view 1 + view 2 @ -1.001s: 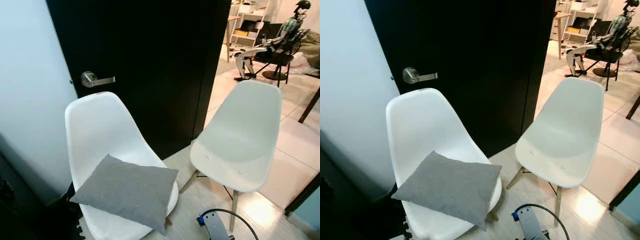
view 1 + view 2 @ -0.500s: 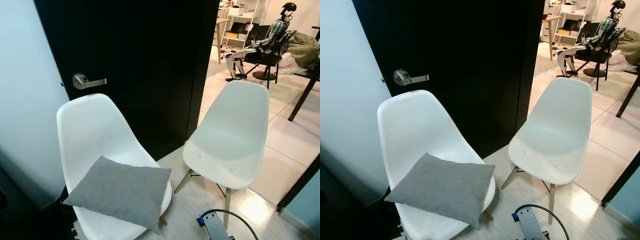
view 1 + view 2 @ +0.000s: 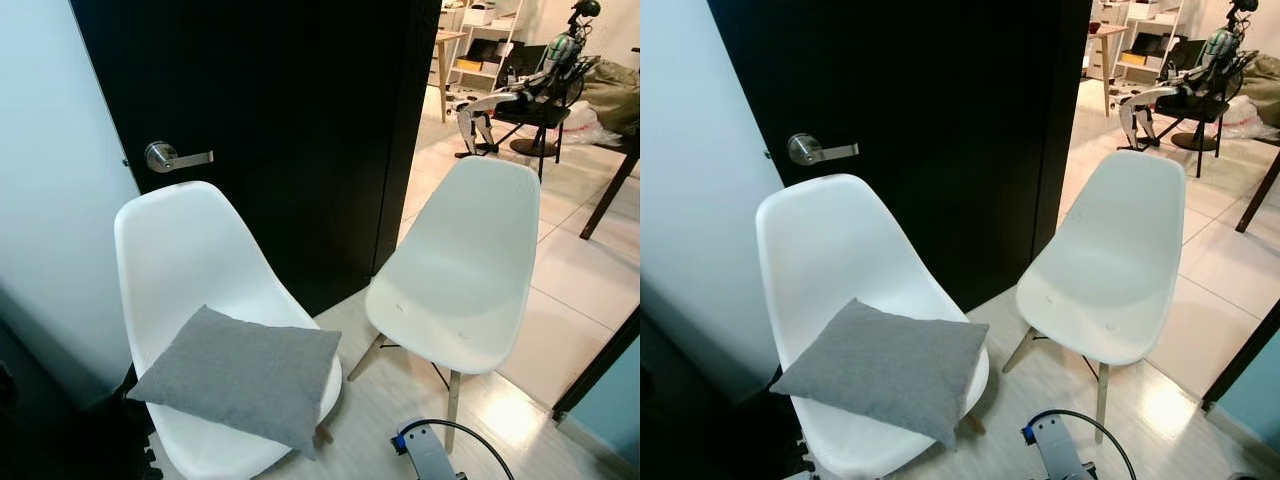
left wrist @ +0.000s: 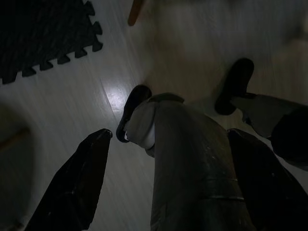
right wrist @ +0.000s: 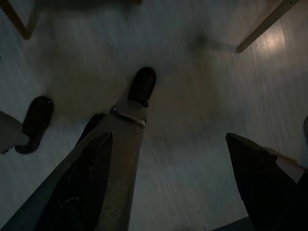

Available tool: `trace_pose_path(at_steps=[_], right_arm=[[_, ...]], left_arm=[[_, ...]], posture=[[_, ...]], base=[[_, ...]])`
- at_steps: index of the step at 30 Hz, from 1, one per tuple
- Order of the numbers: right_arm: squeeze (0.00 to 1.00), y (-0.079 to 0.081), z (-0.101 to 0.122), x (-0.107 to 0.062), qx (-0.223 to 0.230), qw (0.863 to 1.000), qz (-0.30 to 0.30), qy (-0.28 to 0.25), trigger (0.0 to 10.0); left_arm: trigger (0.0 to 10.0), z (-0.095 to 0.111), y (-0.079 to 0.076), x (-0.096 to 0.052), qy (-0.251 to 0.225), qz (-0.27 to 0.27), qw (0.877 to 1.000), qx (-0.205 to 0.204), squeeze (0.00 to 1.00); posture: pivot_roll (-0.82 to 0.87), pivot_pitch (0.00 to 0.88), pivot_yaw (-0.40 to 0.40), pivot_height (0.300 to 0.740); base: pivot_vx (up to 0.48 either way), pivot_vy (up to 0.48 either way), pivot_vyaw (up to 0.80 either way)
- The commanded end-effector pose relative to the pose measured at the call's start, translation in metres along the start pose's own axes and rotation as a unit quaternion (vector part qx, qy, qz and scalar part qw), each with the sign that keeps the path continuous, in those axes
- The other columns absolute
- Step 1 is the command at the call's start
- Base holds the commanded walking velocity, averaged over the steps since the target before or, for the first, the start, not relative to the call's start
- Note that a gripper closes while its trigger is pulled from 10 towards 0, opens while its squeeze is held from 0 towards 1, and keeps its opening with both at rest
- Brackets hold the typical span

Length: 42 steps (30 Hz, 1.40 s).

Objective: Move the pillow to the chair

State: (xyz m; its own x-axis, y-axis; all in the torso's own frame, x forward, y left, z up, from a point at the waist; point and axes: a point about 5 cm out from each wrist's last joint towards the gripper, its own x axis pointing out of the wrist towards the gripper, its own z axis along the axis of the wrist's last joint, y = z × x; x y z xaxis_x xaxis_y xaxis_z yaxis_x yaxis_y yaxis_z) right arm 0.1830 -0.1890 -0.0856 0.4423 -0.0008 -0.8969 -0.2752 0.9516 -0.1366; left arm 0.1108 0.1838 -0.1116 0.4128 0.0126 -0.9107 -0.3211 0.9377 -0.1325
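Far left: pale wall, then a black door with a silver lever handle.

Left chair: white shell seat, standing before the door. Grey pillow lies flat in its seat, one corner hanging past the front edge. Dark foam mat on the floor under and beside this chair.

Right chair: white shell, wooden legs, seat bare. It stands just beside the left chair, at the door's open edge.

Low centre: a silver arm part with a blue fitting and a black cable looped beside it.

Far right, in the room beyond the doorway: another humanoid robot sitting on a black chair, shelves behind it, pale tiled floor.

Left gripper: hangs low, pointing at the pale floor, fingers spread apart, nothing between them; the robot's own leg and dark feet show past them.

Right gripper: also hanging over the floor, fingers wide apart, empty. A wooden chair leg shows beyond.
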Motion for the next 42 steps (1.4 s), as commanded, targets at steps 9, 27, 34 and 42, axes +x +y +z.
trace_pose_path(at_steps=[9, 27, 34, 42], right_arm=[[0.0, 0.005, -0.0025, 0.0004, -0.002, 1.0, 0.005, 0.002, 10.0], [0.0, 0.0071, -0.0063, 0.0002, -0.01, 1.0, 0.014, 0.004, 10.0], [0.0, 0.0088, -0.0074, 0.0001, -0.017, 0.999, 0.029, 0.009, 10.0], [0.0, 0.0081, -0.0082, 0.0, -0.015, 0.999, 0.031, 0.012, 10.0]], left_arm=[[10.0, -0.0079, 0.0023, -0.0011, 0.017, 0.002, 1.0, 0.003, 0.0], [10.0, -0.0102, 0.001, -0.0013, 0.018, 0.001, 1.0, -0.005, 0.0], [10.0, -0.0095, 0.0027, -0.0014, 0.016, 0.006, 1.0, -0.006, 0.0], [10.0, -0.0058, 0.0023, -0.0009, 0.012, 0.004, 1.0, 0.003, 0.0]], posture=[[-0.03, 0.009, -0.037, 0.74], [-0.03, 0.022, -0.042, 0.74], [-0.03, 0.019, -0.044, 0.74], [-0.03, 0.017, -0.041, 0.74]], base=[[-0.48, 0.0, 0.0], [-0.455, 0.0, 0.0], [0.0, 0.0, -0.62], [0.0, 0.0, -0.73]])
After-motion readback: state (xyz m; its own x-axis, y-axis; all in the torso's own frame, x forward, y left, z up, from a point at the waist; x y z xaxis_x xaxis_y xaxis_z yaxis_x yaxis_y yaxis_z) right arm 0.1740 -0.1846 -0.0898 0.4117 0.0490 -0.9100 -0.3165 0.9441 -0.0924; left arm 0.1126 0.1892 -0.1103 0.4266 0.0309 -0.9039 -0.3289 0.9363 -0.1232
